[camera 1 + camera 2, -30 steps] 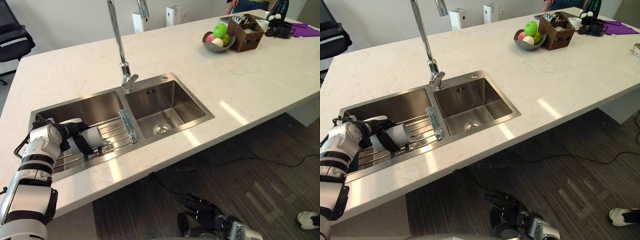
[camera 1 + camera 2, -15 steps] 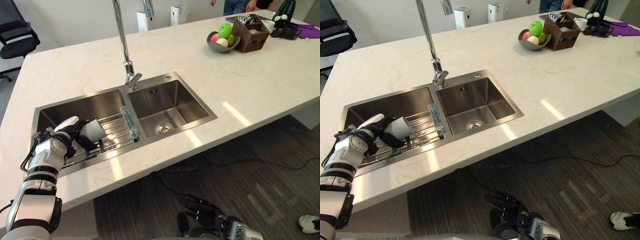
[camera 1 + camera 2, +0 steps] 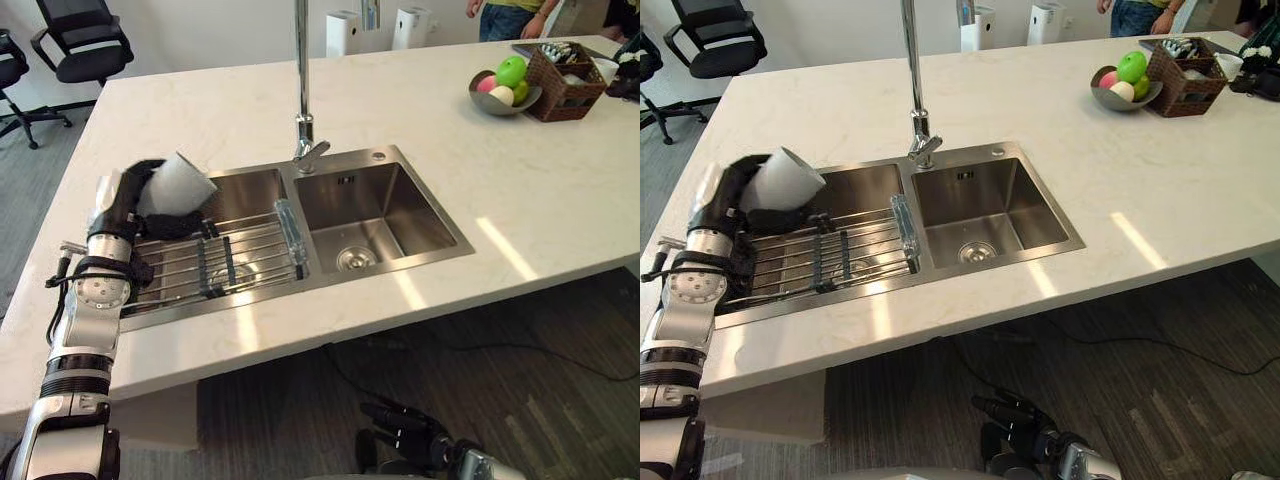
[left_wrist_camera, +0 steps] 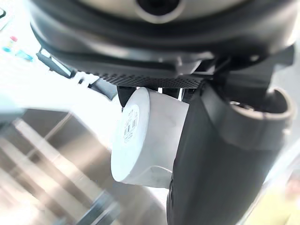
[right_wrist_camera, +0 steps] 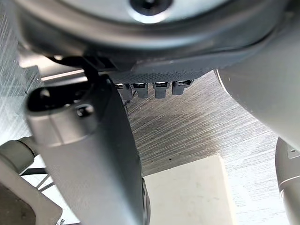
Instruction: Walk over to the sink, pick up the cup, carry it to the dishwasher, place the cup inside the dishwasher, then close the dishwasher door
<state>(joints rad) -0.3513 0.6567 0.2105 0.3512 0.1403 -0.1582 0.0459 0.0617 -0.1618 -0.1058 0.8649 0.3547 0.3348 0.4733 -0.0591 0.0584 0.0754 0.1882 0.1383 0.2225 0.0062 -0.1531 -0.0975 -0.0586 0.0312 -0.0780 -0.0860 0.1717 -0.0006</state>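
L hand (image 3: pixel 128 192) curled round white cup (image 3: pixel 181 184), over sink's L basin (image 3: pixel 250 192)

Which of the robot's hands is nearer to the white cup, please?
Left: the left hand grips the cup over the sink; the right hand hangs low above the floor.

A double sink (image 3: pixel 432 212) is set into the countertop (image 3: pixel 560 190) near its front edge. The faucet (image 3: pixel 303 100) stands behind the divider between the two basins. A wire rack (image 3: pixel 240 262) lies in the left basin, and the drain (image 3: pixel 352 259) sits in the floor of the right one. The cup (image 3: pixel 180 185) is above the left basin's rear left corner, held in the left hand (image 3: pixel 125 195). At the counter's far right a fruit bowl (image 3: pixel 492 104) stands just left of a basket (image 3: pixel 560 85). Behind the counter are two standing units (image 3: pixel 343 32) and a person (image 3: pixel 505 15); office chairs (image 3: pixel 85 40) stand at far left.
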